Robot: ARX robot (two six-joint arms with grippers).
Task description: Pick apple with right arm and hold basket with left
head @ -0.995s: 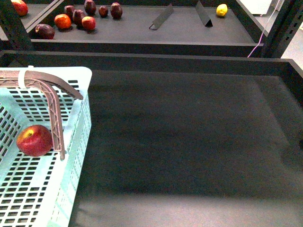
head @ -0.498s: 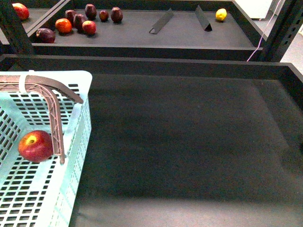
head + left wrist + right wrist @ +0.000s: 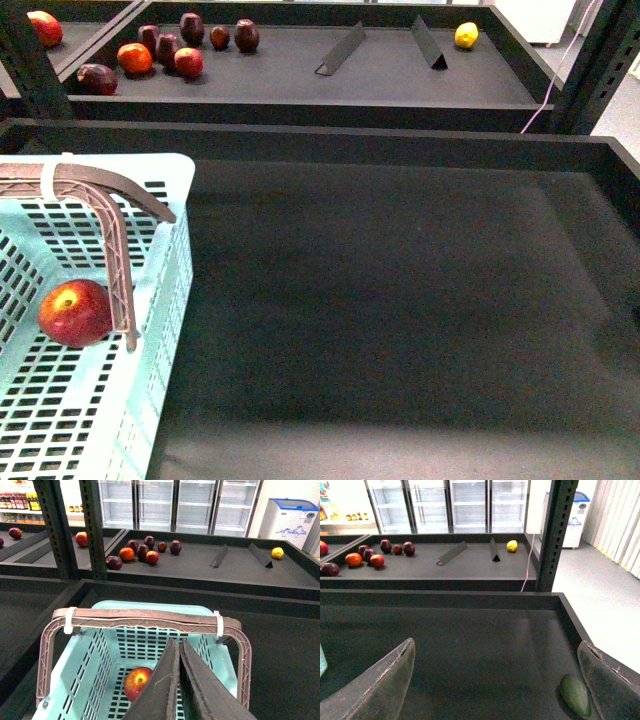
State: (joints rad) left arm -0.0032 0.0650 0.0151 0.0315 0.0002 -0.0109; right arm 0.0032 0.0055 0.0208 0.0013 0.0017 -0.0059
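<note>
Apple point(image 3: 74, 312) sits on the slotted floor of the basket point(image 3: 170, 260), just beside the ribbed handle point(image 3: 115, 250), at the near left of the dark surface point(image 3: 400, 300). My left claw point(image 3: 178, 680) hangs above the basket's inside, clenched with nothing between its fingers. My right claw point(image 3: 495, 680) is released, spread wide over the surface near a green object point(image 3: 575, 696).

Lemon point(image 3: 466, 35) far from small fruits point(image 3: 165, 50)
</note>
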